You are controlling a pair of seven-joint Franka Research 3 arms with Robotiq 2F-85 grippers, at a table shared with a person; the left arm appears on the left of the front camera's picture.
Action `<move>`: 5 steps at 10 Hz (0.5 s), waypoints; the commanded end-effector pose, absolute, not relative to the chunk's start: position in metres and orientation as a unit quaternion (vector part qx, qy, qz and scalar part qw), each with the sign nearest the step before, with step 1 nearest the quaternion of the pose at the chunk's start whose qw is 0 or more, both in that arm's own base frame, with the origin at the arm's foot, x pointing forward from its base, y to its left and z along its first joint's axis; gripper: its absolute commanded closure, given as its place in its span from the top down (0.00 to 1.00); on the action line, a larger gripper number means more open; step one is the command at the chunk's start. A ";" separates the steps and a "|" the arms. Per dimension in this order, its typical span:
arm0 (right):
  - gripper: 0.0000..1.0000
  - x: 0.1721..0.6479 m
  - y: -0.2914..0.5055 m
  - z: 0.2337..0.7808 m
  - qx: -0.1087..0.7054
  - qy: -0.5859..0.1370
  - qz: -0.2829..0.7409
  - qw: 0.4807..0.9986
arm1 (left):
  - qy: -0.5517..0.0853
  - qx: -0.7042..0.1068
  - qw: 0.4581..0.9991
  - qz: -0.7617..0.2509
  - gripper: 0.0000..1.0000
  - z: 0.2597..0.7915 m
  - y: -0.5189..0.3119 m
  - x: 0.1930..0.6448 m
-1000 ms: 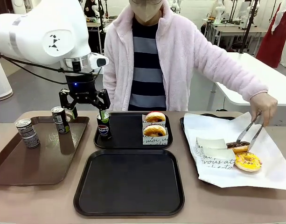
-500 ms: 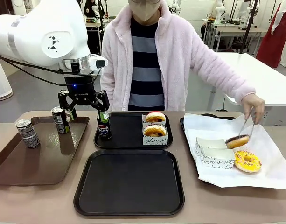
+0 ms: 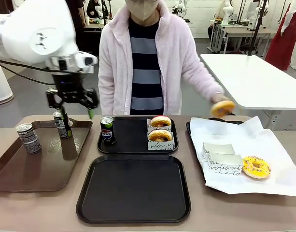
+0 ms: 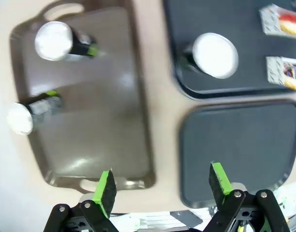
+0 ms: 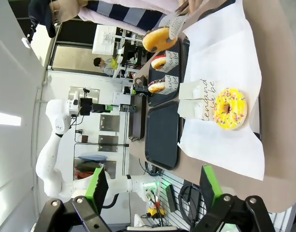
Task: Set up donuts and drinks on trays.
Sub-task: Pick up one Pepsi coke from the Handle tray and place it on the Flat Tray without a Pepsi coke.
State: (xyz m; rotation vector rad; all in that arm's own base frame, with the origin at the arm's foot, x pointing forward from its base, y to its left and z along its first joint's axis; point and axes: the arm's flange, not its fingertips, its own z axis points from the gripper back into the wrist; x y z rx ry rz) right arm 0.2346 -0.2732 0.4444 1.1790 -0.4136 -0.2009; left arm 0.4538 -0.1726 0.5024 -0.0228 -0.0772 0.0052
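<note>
Black far tray carries the Pepsi can at its nine o'clock edge and two sleeved donuts toward three o'clock. Your left gripper hangs spread wide and empty, up near the brown tray. Your right gripper gapes empty too.
</note>
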 end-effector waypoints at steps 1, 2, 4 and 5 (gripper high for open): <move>1.00 0.235 -0.274 0.444 0.556 -0.201 -0.086 0.802 | -0.046 -0.035 0.998 0.024 1.00 0.507 -0.109 0.462; 1.00 0.235 -0.274 0.444 0.556 -0.201 -0.086 0.802 | -0.047 -0.036 0.998 0.025 1.00 0.517 -0.082 0.473; 1.00 0.235 -0.274 0.444 0.556 -0.201 -0.086 0.802 | -0.037 -0.017 0.999 0.017 1.00 0.525 -0.047 0.484; 1.00 0.235 -0.274 0.444 0.556 -0.201 -0.086 0.802 | -0.048 -0.007 0.998 0.032 1.00 0.518 -0.026 0.474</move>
